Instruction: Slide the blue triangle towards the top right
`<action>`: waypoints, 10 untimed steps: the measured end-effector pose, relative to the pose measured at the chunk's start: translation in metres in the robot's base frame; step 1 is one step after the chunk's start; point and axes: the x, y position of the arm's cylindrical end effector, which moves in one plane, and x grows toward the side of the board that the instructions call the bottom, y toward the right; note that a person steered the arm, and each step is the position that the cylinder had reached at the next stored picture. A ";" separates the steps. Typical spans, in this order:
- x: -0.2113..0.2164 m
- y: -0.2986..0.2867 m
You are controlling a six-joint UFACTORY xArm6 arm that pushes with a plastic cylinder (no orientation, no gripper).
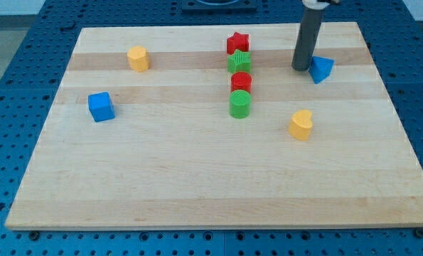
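A wooden board (218, 185) lies on a blue perforated bench. There are no fingers to report: the arm ends in a plain rod. My tip (301, 68) stands touching, or just beside, the left side of the blue triangle (321, 69), which sits far right, near the corner. Judged largely done: only a short push remains. Little board is left beyond it on the right and far edges, so overshoot is the risk.

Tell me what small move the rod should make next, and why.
Probably dip my tip slightly toward the view's bottom, then push up-right: it sits against the blue triangle on the view's left side, so pushing straight would drive it rightward only.
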 end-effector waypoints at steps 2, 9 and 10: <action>0.039 0.011; -0.040 0.037; -0.047 0.037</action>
